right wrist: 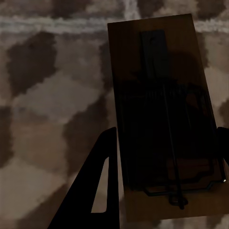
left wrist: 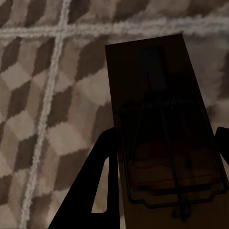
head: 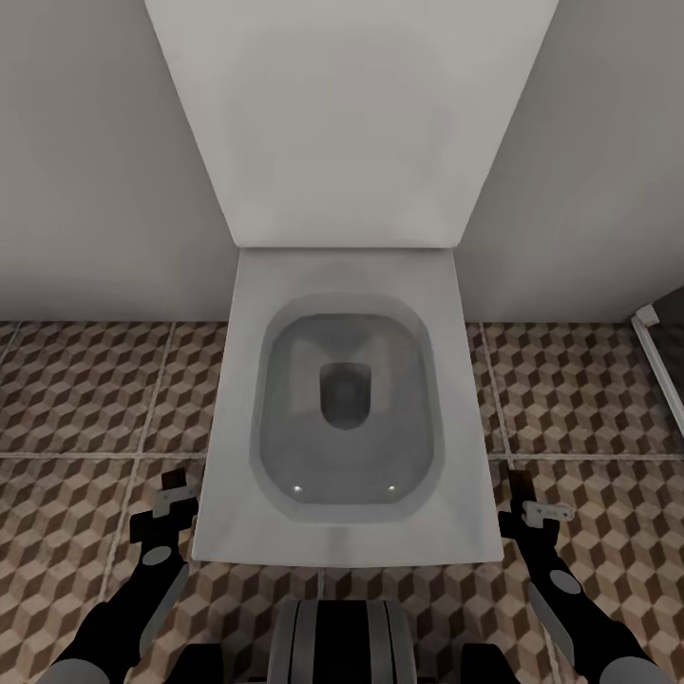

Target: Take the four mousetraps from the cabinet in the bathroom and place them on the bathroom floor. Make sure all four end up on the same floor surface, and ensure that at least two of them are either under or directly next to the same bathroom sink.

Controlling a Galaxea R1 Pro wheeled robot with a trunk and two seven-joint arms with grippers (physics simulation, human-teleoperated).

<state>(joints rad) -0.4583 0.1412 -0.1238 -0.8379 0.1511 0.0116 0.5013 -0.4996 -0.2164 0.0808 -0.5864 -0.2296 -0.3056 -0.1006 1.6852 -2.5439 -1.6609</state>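
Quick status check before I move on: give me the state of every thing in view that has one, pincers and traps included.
Toilet: lid raised against the wall, bowl open.
Left pincer: shut on a mousetrap, above the tiled floor.
Left mousetrap: held between the fingers, wire bar flat on the board.
Right pincer: shut on a mousetrap, above the floor.
Right mousetrap: held, not yet set down.
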